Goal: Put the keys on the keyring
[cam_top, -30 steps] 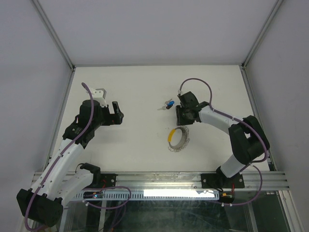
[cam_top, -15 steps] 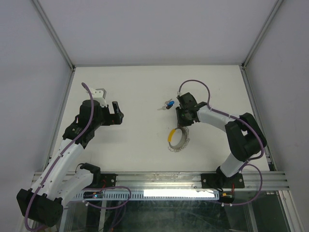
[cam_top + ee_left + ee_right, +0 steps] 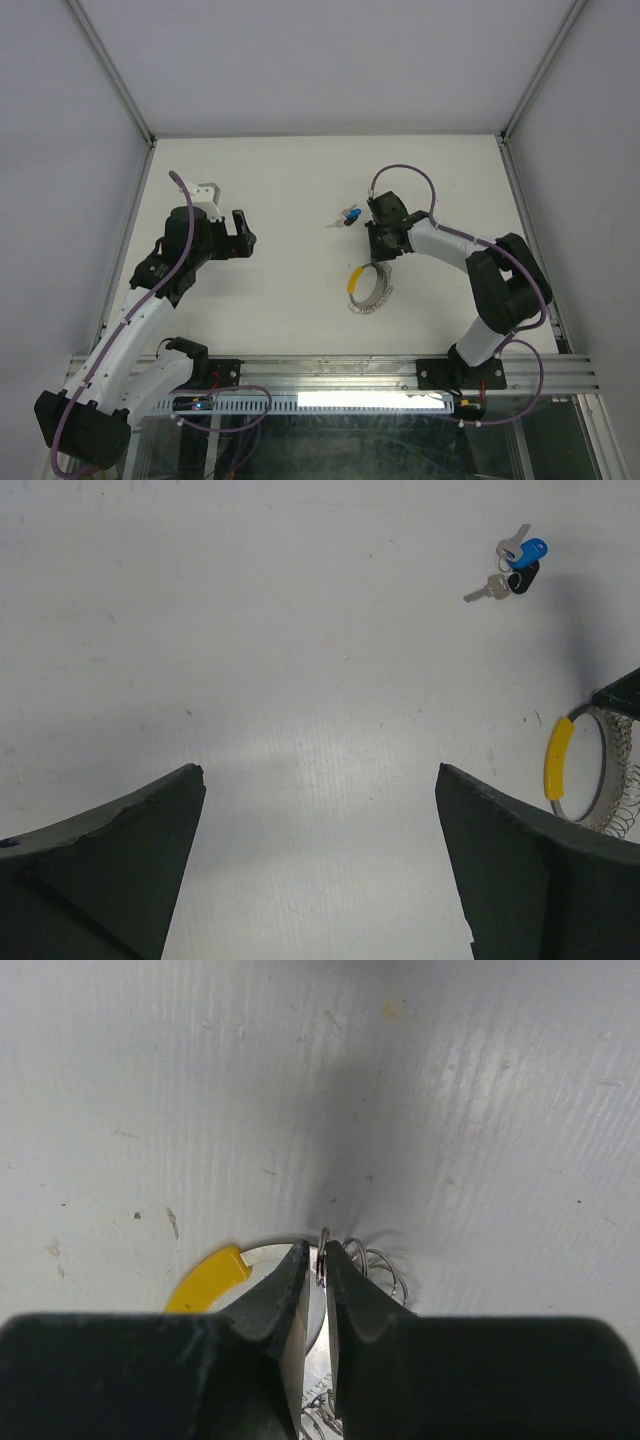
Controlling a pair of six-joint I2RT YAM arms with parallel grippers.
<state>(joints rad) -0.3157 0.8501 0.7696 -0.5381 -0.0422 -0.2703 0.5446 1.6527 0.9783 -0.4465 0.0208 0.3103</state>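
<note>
The keyring, a whitish ring with a yellow segment and thin wire loops strung on it, lies flat at mid-table. My right gripper is down on its far edge, and in the right wrist view the right gripper has its fingers pinched on one upright wire loop. The keys, a small bunch with a blue head, lie just beyond, apart from the ring. My left gripper hovers well to the left, and the left gripper is wide open over bare table.
White walls with metal posts close in the table on three sides. The right arm's purple cable loops above its wrist. The metal rail with the arm bases runs along the near edge.
The right gripper's fingers have closed in on the keyring's wire loop and the wrist sank slightly. The left arm, keys and keyring have not moved.
</note>
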